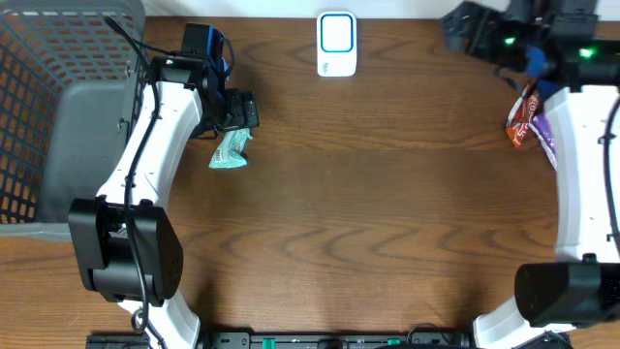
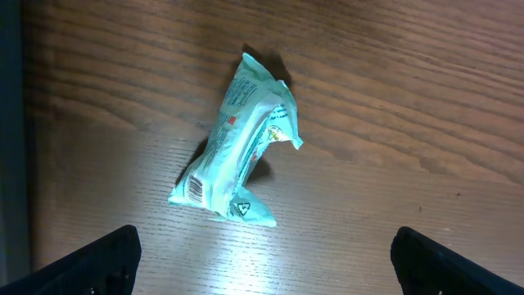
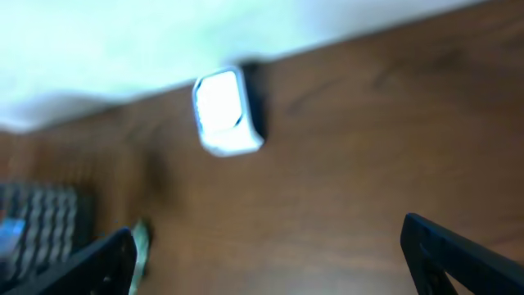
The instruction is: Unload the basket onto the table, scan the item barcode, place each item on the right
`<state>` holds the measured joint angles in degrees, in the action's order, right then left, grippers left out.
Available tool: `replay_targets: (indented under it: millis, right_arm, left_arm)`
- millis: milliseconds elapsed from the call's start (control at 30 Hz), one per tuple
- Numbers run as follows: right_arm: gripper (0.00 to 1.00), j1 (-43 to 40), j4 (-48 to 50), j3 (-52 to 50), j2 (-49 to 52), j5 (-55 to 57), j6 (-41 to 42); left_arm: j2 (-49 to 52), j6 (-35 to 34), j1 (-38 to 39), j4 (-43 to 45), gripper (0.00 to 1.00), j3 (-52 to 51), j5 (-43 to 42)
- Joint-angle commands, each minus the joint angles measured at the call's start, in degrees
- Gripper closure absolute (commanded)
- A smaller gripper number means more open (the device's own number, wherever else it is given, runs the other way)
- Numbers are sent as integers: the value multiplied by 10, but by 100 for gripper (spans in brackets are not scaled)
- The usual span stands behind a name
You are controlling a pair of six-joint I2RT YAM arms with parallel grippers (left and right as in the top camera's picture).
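Pale green, the crumpled packet [image 2: 237,147] is seen lying on the wooden table [image 1: 387,194], far left, beneath the left gripper [image 2: 264,246] (fingers spread, nothing held). The white scanner [image 1: 336,44] is placed far centre; the right gripper [image 3: 266,238] is likewise spread.

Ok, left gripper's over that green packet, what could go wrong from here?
The crumpled green packet lies slanted under the open left gripper, so a pinch may slip off. Its barcode sits at one end; gripping there could hide it from the scanner. The red packet lies beside the right arm, which might sweep it.
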<state>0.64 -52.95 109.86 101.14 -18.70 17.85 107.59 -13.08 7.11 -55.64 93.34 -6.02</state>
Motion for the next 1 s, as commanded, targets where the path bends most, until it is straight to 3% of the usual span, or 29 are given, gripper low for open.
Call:
replay_targets:
  millis: [0,833,967]
  right_arm:
    - [1,32,-10,1,8,-37,3]
    - [1,62,-22,0,9,-37,3]
    - [1,62,-22,0,9,-37,3]
  left_arm:
    - [4,3,-2,-3,2,-2,5]
    - [4,3,-2,6,2,-2,5]
    - [4,-5,0,-6,2,-2,-33]
